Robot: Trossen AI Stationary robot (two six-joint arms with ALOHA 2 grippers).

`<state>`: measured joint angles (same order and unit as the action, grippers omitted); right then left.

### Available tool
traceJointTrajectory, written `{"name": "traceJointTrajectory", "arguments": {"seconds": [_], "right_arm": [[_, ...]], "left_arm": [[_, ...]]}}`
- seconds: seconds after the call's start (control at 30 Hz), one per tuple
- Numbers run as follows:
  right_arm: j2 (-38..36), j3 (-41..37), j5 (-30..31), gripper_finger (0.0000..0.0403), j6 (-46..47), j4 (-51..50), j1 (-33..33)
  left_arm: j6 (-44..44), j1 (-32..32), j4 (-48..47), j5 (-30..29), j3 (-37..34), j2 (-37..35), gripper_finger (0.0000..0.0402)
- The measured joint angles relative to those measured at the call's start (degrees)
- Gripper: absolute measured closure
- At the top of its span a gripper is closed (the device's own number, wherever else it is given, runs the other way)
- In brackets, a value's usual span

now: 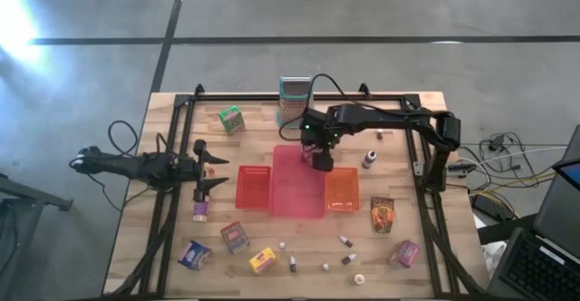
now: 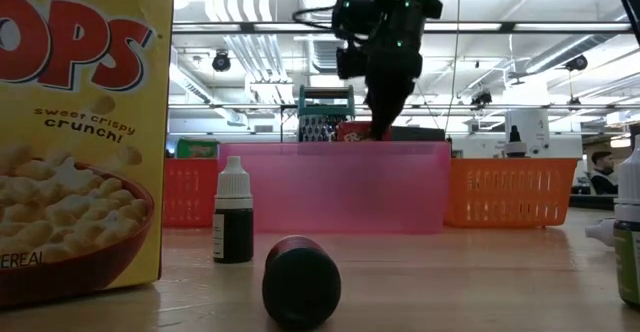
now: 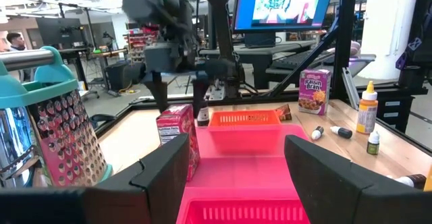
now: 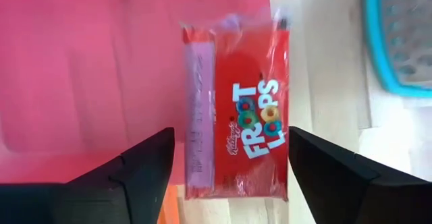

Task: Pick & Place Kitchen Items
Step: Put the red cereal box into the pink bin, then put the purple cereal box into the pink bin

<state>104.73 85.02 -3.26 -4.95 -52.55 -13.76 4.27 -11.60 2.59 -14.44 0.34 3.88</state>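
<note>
– Where's the right gripper (image 1: 321,162)?
– Over the pink tray (image 1: 296,192), jaws spread wide, holding nothing; the red cereal box (image 4: 237,142) stands just below, on the tray's edge.
– And the left gripper (image 1: 213,167)?
– Beside the red tray (image 1: 254,187), partly open, empty

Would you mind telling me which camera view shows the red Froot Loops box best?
The right wrist view: the Froot Loops box fills the frame between the open right gripper, its name legible. The left wrist view shows it standing at the pink tray's edge. The low view shows only its top; the high view hides it under the arm.
</note>
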Motion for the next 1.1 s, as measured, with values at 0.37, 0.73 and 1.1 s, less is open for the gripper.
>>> {"name": "traceJointTrajectory", "arguments": {"seconds": [0.37,0.73,1.1], "right_arm": [[-9.17,1.72,1.20,0.0135,2.45,-3.25,3.23],[-19.96,1.63,5.11,0.0190,13.22,-5.78,18.73],[-23.02,1.59,15.29,0.0212,26.62,-9.52,36.49]], "left_arm": [[0.01,0.00,0.19,0.00,0.00,0.01,0.0154],[0.01,0.00,0.28,0.00,0.00,0.01,0.0154],[0.02,0.00,0.31,-0.02,0.00,0.02,0.0154]]}}
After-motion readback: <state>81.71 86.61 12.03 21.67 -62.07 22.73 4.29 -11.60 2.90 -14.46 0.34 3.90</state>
